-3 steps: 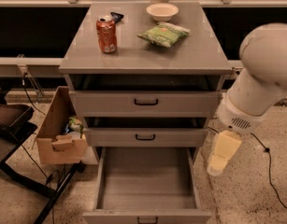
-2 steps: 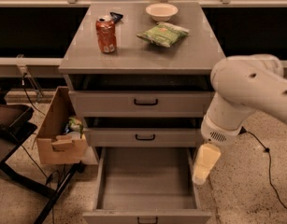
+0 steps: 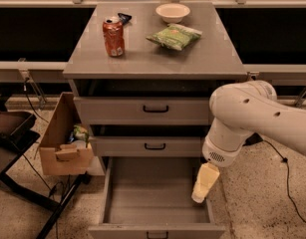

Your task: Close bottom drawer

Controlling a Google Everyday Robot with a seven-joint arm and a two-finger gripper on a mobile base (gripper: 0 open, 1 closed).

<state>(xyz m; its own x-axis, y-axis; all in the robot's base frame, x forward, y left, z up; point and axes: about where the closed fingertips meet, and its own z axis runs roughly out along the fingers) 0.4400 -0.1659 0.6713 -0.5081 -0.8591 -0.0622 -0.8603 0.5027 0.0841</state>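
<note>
Cardboard marked the left of the scene, where one cardboard box (image 3: 58, 143) sat open on the floor beside the grey cabinet (image 3: 142, 66). On the cabinet's top stood one orange can (image 3: 113, 36), one green packet (image 3: 173, 36) and, farther back, one pale bowl (image 3: 173, 11). Of the cabinet's three drawers, the top drawer (image 3: 117, 111) and middle drawer (image 3: 122, 146) were shut, while the bottom drawer (image 3: 152, 193) stood pulled well out toward the near side, its long tray bare. To the right, the robot's white arm (image 3: 252, 113) bent down, and its single cream gripper (image 3: 205, 183) hung over the tray's right side, near the right wall. It was open; whether it was touching the drawer could not be told, though nothing was seen in its hold. The drawer looked rigid, light and smooth-faced, likely to slide on its runners under a steady push. The flat front by the small black handle (image 3: 157, 234) seemed the best place to press.
</note>
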